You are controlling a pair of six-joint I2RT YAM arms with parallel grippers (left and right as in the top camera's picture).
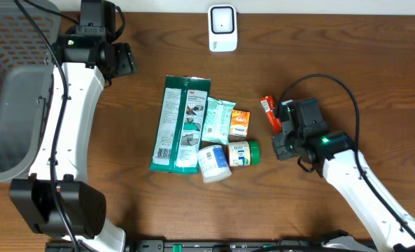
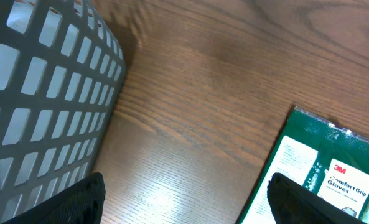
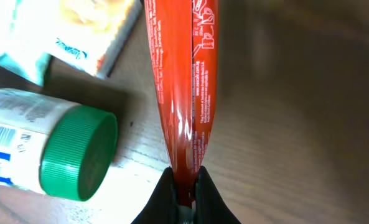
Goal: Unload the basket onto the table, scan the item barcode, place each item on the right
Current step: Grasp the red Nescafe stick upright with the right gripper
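The right fingers (image 3: 175,198) are pinched shut on one narrow end of the red packet (image 3: 184,74), which stretches away from them over the bench (image 1: 333,42), just right of the pile of goods. It looks like a light, glossy foil sachet, soft and slippery, with small white print; it is likely to bend or twist if swung fast. The flat end seam is the sensible place to hold it, since that leaves the printed faces bare. I cannot make out a barcode on the side showing.

Just beside the packet lies a plastic bottle (image 3: 78,152) with a ribbed green cap, on its side. Beyond it sit a small orange sachet (image 1: 240,122), a pale green wipes pack (image 1: 217,120), a round white tub (image 1: 214,163) and a long flat green glove pack (image 1: 180,122).

Further off, the left fingers (image 1: 127,61) stand wide and hold nothing, beside a grey slotted basket (image 2: 41,93). The white scanner (image 1: 222,28) sits at the far edge of the wood-grain bench.
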